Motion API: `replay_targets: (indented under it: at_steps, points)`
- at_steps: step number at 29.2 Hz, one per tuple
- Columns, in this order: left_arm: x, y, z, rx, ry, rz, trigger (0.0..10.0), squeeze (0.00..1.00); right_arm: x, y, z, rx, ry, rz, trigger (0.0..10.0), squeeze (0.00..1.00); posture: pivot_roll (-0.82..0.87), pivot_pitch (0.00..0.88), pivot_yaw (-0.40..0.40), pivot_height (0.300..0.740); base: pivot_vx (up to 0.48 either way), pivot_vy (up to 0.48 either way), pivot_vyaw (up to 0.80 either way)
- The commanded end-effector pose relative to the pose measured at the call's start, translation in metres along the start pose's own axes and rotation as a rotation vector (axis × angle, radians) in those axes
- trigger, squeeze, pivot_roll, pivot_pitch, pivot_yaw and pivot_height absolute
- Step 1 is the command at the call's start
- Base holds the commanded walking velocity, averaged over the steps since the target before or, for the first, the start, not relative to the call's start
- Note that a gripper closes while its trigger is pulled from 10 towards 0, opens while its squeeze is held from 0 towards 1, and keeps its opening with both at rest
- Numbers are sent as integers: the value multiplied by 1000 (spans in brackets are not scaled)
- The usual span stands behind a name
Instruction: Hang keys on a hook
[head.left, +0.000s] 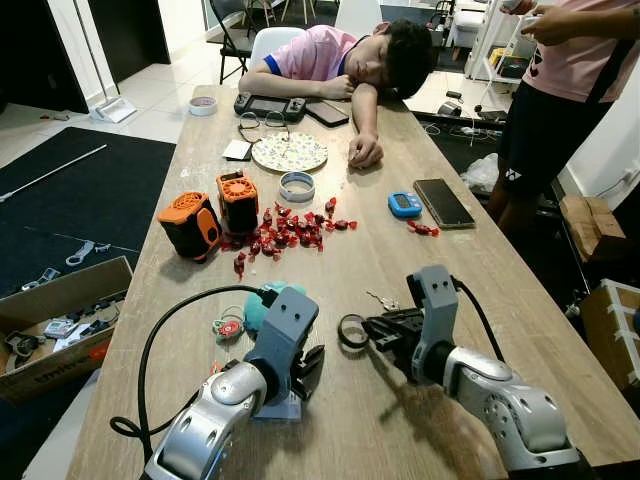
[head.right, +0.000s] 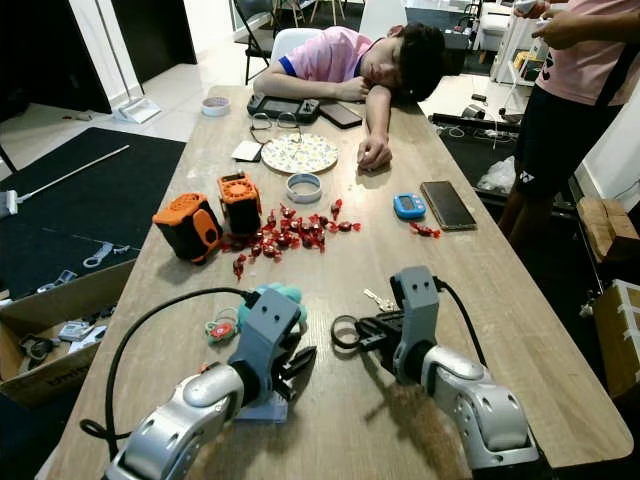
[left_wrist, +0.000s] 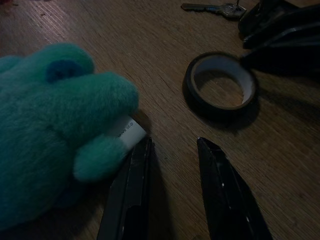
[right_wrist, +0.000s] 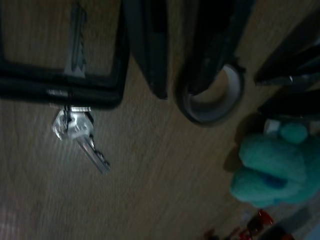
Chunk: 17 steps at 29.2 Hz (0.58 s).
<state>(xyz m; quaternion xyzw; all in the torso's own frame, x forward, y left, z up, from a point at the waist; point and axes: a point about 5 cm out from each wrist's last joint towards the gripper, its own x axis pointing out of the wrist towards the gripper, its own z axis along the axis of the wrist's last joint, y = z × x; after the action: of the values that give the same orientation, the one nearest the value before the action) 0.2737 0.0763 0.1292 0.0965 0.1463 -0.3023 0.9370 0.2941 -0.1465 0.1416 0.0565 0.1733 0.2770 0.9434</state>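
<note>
The keys are seen lying flat on the wooden table, just beyond the right gripper and slightly to its right. Their long axis is judged to run slantwise across that gripper's line. The right gripper is nearer; its fingers are apart. The left gripper is held apart, beside a teal plush toy and near a roll of black tape.

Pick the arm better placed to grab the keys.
Right. The keys lie just beside the right gripper; the left gripper sits farther off, by the teal plush.
</note>
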Motion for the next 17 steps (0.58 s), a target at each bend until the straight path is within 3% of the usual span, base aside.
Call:
replay_targets:
  at_steps: [1, 3, 4, 5, 6, 17]
  points:
    - [1, -3, -7, -11, 32, -6, 10000, 0, -2, -1, -5, 23, 29, -1, 10000, 1000, 12, 175, -22, 740, 0, 0, 0]
    - [1, -3, -7, -11, 31, -7, 10000, 0, -1, -2, -7, 36, 43, -7, 10000, 1000, 13, 176, -25, 740, 0, 0, 0]
    - [1, -3, -7, -12, 32, -7, 10000, 0, 0, -3, -9, 38, 50, -10, 10000, 361, 15, 176, -26, 740, 0, 0, 0]
    - [1, -3, -7, -12, 32, -7, 10000, 0, 0, -3, -9, 38, 50, -10, 10000, 361, 15, 176, -26, 740, 0, 0, 0]
    - [1, -3, -7, -13, 32, -6, 10000, 0, 0, -4, -9, 40, 56, -14, 10000, 0, 17, 175, -29, 740, 0, 0, 0]
    - [2, -3, -7, -16, 31, -2, 10000, 0, 8, -8, 13, 29, -14, -23, 10000, 0, 16, 173, -30, 740, 0, 0, 0]
